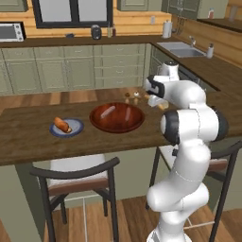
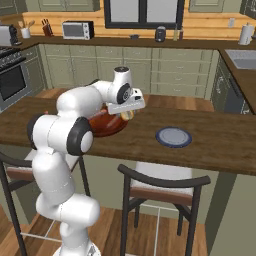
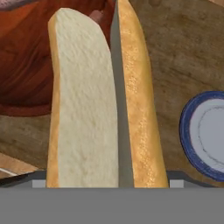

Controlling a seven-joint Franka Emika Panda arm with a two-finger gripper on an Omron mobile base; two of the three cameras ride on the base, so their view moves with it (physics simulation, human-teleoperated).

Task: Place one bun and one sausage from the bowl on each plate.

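Bun [image 3: 87,109] is right up front, split open, clamped in the pincer [image 2: 127,112] with jaws spread wide, hanging above the desk [image 2: 210,145] beside the bowl [image 1: 117,117].

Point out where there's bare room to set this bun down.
The right plate is bare, with open counter around it. The left plate already holds a bun and sausage. The bowl holds sausages, and small items crowd the counter behind it.

Green cabinets [image 1: 66,71], wooden floor [image 1: 127,212]
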